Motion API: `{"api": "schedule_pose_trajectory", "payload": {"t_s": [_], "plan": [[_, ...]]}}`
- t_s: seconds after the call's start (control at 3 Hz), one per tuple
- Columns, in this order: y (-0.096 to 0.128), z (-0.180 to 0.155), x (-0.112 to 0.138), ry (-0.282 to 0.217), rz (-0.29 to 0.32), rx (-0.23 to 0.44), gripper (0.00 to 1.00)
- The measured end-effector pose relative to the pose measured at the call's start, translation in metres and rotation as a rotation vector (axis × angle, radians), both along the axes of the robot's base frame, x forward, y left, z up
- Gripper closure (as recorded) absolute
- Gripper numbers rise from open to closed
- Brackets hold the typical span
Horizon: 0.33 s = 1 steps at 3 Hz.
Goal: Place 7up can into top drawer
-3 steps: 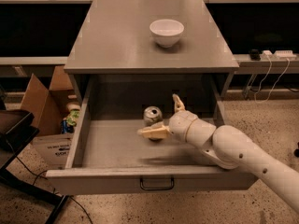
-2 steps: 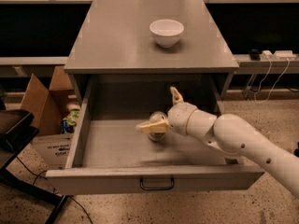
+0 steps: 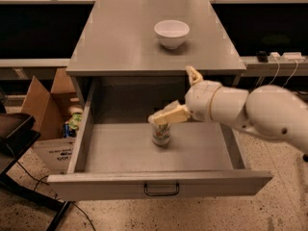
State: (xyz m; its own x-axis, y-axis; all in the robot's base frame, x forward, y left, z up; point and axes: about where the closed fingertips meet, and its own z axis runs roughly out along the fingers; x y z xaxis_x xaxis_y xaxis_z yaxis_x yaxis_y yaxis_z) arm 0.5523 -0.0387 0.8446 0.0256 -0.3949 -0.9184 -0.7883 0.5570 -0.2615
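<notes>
Grey metal top drawer [image 3: 115, 153]: pulled open, with the wire handle at 6 o'clock on its front panel.
7up can [image 3: 160, 134]: upright on the drawer floor near the centre, at 6 o'clock from the white bowl [image 3: 171, 33].
Gripper [image 3: 173, 96]: at 1 o'clock of the can, jaws spread wide and grasping nothing. The lower finger [image 3: 168, 115] is above the can, hiding its rim.
Step (judged): retreat. The gripper has lifted away, leaving the can upright.
Surface: smooth grey cabinet top [image 3: 120, 37], which carries the bowl.
Room: speckled floor [image 3: 231, 211], with a cardboard box [image 3: 41, 105] at 9 o'clock of the drawer.
</notes>
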Motion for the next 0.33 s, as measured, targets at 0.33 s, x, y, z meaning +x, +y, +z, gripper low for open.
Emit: {"api": "schedule_pose_trajectory", "payload": {"t_s": [0.33], "plan": [[-0.0122, 0.0678, -0.011, -0.016, 0.035, -0.084, 0.0]]}}
